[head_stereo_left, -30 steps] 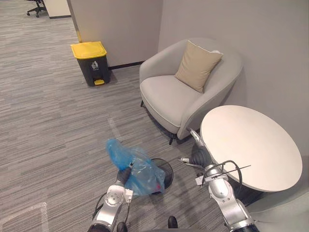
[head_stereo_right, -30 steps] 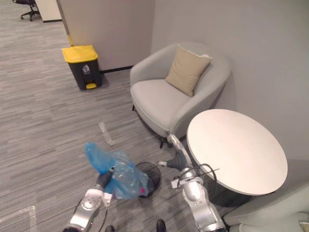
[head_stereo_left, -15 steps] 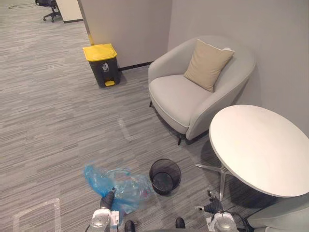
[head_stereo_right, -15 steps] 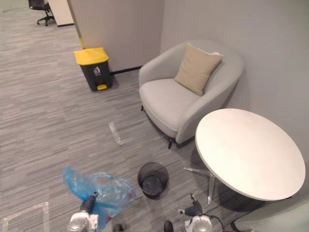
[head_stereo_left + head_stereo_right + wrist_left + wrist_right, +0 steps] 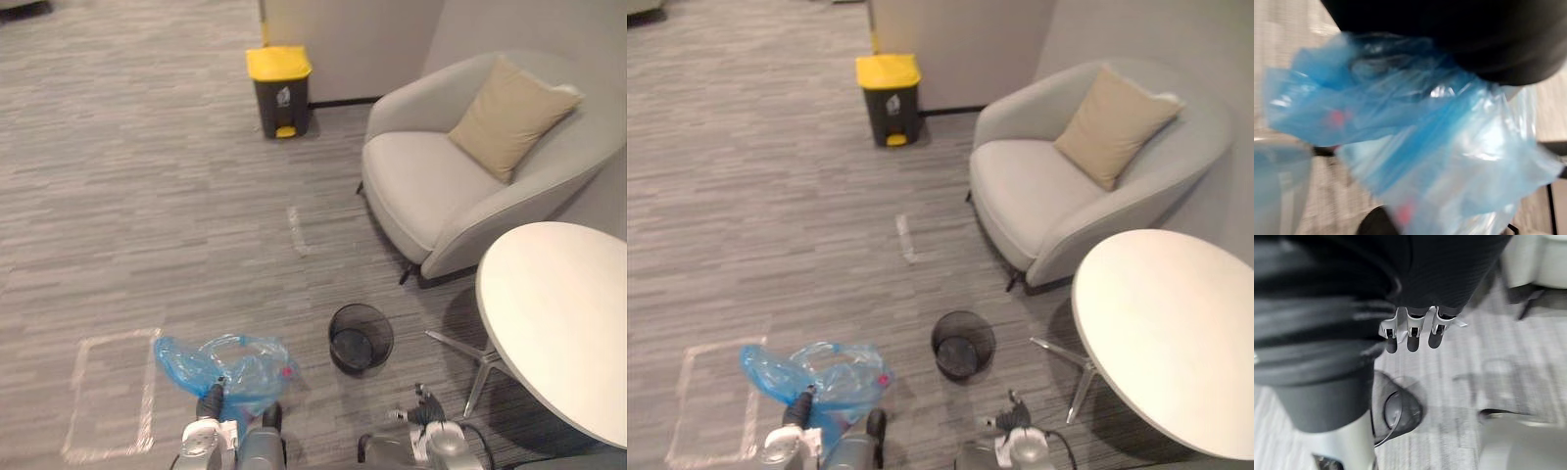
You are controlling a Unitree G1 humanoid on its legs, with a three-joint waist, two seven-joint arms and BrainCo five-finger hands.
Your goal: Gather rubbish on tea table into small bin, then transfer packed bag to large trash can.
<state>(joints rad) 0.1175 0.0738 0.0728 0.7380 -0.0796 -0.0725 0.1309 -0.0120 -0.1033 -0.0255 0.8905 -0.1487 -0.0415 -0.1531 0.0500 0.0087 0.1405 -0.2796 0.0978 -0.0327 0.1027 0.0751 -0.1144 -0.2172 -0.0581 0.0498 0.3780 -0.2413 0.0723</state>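
Bag [image 5: 230, 364] at 7 o'clock: clear blue, w/ a pink-red spot inside, perhaps more than one. Small bin [image 5: 361, 337] at 6: black mesh. Large trash can [image 5: 279, 90] at 12: dark grey body, yellow lid. Armchair [image 5: 431, 191] at 2: light grey; cushion [image 5: 509, 116] beige. Table [image 5: 558, 313] at 4: off-white. Carpet [image 5: 147, 176]: grey, thin stripes, w/ pale tape marks [image 5: 118, 337] at 8.

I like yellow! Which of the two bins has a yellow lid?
The big dark trash can by the far wall. The small black mesh bin beside the round table is open, with no lid.
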